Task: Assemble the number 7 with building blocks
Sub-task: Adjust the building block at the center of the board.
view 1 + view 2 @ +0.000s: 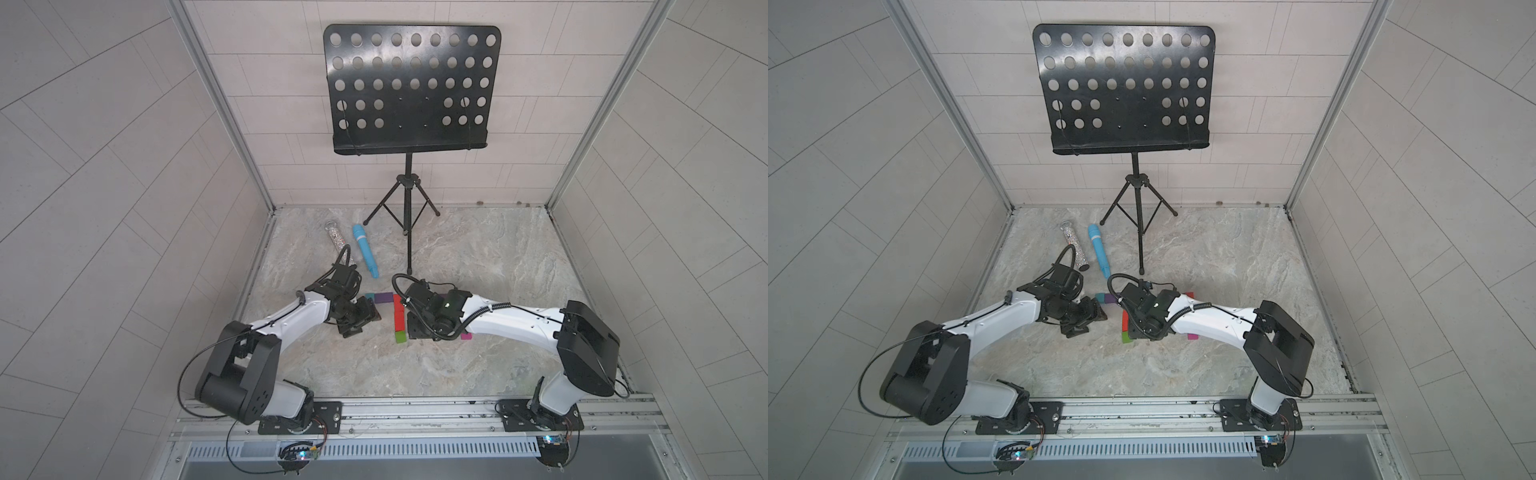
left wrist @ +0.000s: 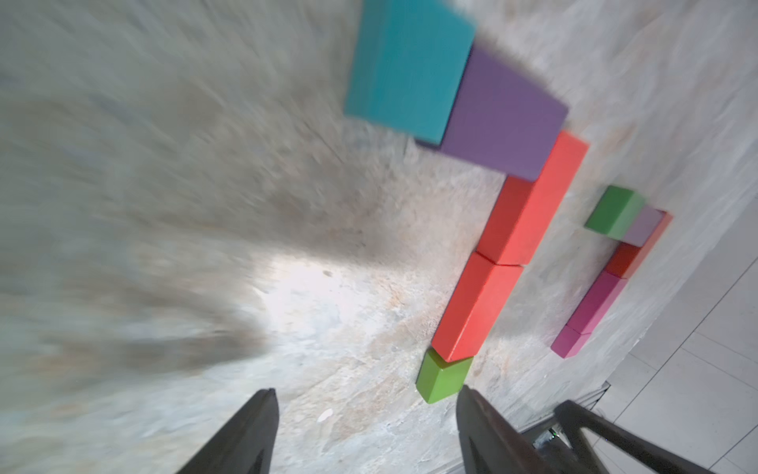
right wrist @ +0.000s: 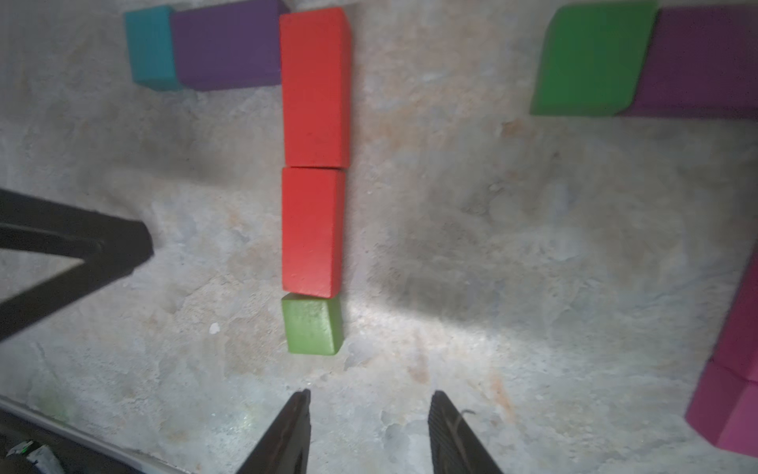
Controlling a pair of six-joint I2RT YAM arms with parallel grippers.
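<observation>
A teal block (image 3: 149,47) and a purple block (image 3: 227,45) lie side by side as a bar. From the bar's end, two red blocks (image 3: 316,86) and a green block (image 3: 313,324) run in a line toward me; the same line (image 1: 398,313) shows in both top views. A second group, green (image 2: 615,211), pale purple, red and magenta (image 2: 599,303), lies further right, mostly under my right arm. My left gripper (image 2: 366,392) stands open left of the line, holding nothing. My right gripper (image 3: 371,394) is open just short of the green block, nothing between its fingers.
A black music stand (image 1: 409,89) on a tripod rises at the back. A blue microphone (image 1: 365,251) and a glittery silver tube (image 1: 338,245) lie behind my left gripper. Tiled walls close the marble table on three sides; the arms' rail (image 1: 415,409) runs along the front.
</observation>
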